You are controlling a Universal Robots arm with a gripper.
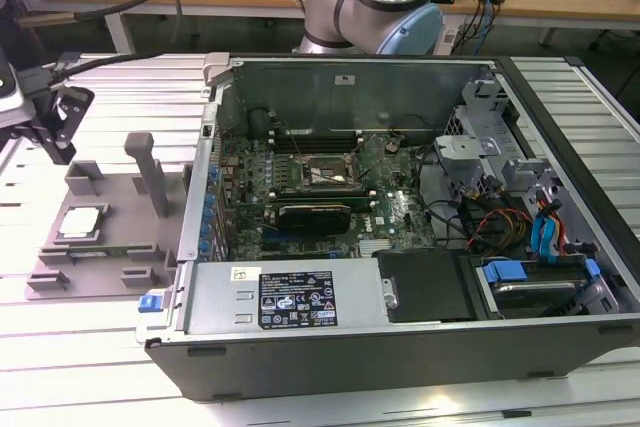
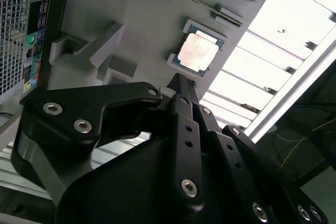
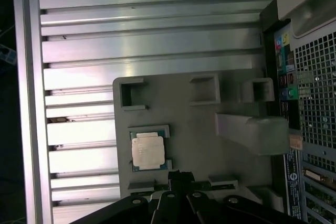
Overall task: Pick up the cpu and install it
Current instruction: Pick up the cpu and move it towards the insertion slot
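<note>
Hovering over the grey tray, the gripper shows its fingers drawn together with nothing between them. The cpu lies flat in a shallow framed recess of that tray, at the exterior view's left of the open case and well apart from the socket on the board inside. In both wrist views the fingertips line up near one edge of the cpu but apart from it; their height above it cannot be judged. Risks, as assessed: shut fingers lowered as they stand would strike the lid rather than straddle it. The recess rim hugs the chip closely, so a finger landing on the rim could tip or skid the part. The lid looks smooth and polished, offering little friction, and a thin-edged grip may slip or cock the chip. The tray's upright post and the case wall stand between tray and socket and could be struck in transit. A tilted or misaligned chip could damage the socket contacts. Materials: the cpu is a flat square with a shiny metal top and thin green border. The tray is matt grey moulded plastic with blocky pockets. The table is ribbed bright aluminium. The gripper is black, with bolted links.
</note>
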